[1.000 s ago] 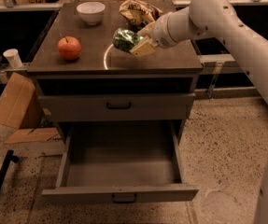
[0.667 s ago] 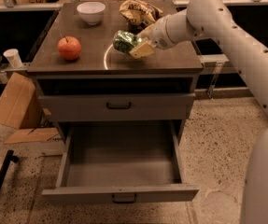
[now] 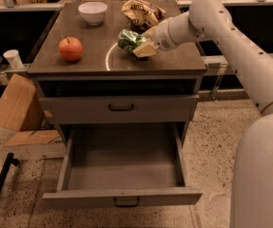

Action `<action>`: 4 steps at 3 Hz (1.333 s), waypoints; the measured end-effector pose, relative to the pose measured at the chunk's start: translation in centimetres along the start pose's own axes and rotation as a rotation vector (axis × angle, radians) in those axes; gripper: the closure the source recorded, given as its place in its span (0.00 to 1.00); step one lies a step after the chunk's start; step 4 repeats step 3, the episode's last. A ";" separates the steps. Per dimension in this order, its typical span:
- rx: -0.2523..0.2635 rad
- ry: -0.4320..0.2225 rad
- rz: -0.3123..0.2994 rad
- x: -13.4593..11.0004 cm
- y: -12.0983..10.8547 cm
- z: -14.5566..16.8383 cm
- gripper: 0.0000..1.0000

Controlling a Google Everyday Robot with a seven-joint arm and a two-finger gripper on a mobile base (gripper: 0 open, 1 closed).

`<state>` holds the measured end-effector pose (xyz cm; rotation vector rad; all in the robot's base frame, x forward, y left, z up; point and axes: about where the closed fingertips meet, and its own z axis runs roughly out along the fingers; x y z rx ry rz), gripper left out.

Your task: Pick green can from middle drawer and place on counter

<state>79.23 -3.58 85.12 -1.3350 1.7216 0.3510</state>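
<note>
The green can [image 3: 129,40] is shiny and dented, and sits at the counter [image 3: 174,61] surface, just right of the thin white circle line [image 3: 107,57]. My gripper [image 3: 143,42] reaches in from the right, and its pale fingers [image 3: 145,50] are opening at the can's right end. I cannot tell whether the can rests on the counter or hangs just above it. The middle drawer [image 3: 121,167] stands pulled open below, with its grey floor bare and its dark handle [image 3: 126,202] at the front.
On the counter are a red apple [image 3: 71,48] at the left, a white bowl [image 3: 92,12] at the back and a tan snack bag [image 3: 142,12] right behind the can. The top drawer [image 3: 121,108] is shut. A white cup [image 3: 14,59] and cardboard [image 3: 16,103] are at the left.
The gripper and can have stayed almost in place over the counter. The arm's near section has swung closer and now fills the lower right.
</note>
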 end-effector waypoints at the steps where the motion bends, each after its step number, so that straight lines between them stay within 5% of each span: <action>1: 0.009 -0.029 -0.006 0.0 0.3 -0.5 0.00; 3: 0.053 -0.133 -0.069 -1.8 2.1 -4.8 0.00; 4: 0.053 -0.133 -0.069 -1.8 2.1 -4.8 0.00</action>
